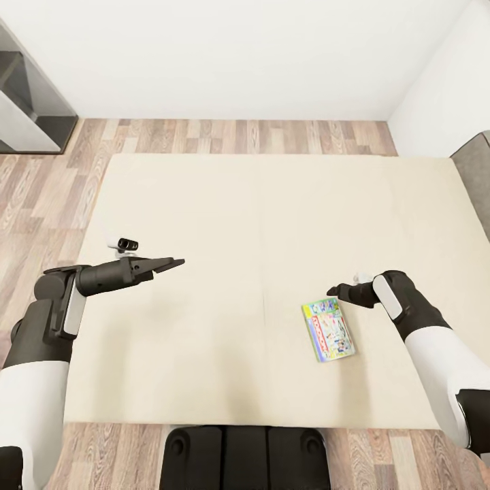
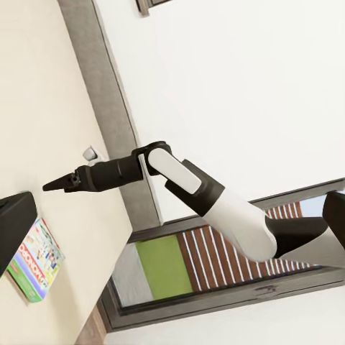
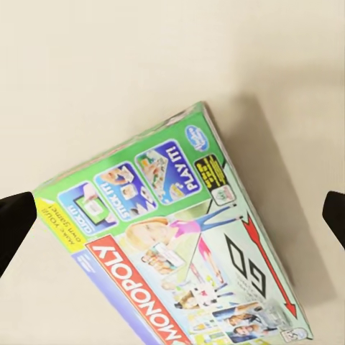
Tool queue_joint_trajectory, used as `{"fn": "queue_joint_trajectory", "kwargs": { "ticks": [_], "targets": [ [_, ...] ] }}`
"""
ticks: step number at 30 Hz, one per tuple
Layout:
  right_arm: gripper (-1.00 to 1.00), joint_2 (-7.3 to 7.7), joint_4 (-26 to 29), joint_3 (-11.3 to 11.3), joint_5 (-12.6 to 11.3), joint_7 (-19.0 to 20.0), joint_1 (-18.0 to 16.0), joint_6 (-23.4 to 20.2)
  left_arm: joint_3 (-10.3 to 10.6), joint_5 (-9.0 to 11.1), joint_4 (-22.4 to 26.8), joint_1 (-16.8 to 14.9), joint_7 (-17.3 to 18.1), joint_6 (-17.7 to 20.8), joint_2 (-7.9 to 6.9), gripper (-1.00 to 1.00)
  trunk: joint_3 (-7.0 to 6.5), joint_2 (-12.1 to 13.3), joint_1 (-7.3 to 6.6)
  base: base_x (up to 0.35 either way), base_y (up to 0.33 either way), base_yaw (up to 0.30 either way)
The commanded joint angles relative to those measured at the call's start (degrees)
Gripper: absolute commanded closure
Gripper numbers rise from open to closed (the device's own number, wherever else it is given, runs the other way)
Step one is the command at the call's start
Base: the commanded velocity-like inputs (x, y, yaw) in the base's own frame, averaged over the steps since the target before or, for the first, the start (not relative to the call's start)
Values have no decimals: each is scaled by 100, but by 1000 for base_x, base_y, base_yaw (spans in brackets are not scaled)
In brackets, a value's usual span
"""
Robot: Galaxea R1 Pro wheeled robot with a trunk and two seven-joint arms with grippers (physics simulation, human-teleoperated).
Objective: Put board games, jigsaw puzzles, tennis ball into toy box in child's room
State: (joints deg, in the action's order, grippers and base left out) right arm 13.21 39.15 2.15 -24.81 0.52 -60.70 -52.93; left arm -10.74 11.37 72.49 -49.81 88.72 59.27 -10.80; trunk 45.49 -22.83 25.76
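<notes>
One board game (image 1: 328,331), a green Monopoly box, lies flat on the cream bed (image 1: 224,204) toward its near right part. My right gripper (image 1: 338,293) hovers open just above the box's far end. In the right wrist view the board game (image 3: 180,266) lies between the two spread fingertips (image 3: 14,223) with nothing gripped. My left gripper (image 1: 170,263) is held open and empty above the left half of the mattress, pointing right. The left wrist view shows the board game (image 2: 32,259) beyond one fingertip (image 2: 14,219), with the right arm reaching over it.
The bed's grey headboard (image 1: 473,170) runs along the right side. Wood-plank floor (image 1: 204,136) borders the bed at the far and left sides, with a dark shelf unit (image 1: 27,102) at the far left. My base (image 1: 245,456) stands against the near edge.
</notes>
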Motion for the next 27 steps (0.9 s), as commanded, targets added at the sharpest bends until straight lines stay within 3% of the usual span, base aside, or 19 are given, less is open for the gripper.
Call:
{"fn": "queue_joint_trajectory", "kwargs": {
  "ticks": [1, 27],
  "targets": [
    [-100, 6, 4, 22, 0, 5, -3, -19, 1, -3, 1, -2, 22, 61, -1, -100, 16, -9, 3, 0, 0, 0],
    [-100, 15, 4, 83, 3, 10, -7, -16, 1, -3, 2, -2, 22, 58, 6, -100, 262, -9, 3, 0, 0, 0]
  ]
}}
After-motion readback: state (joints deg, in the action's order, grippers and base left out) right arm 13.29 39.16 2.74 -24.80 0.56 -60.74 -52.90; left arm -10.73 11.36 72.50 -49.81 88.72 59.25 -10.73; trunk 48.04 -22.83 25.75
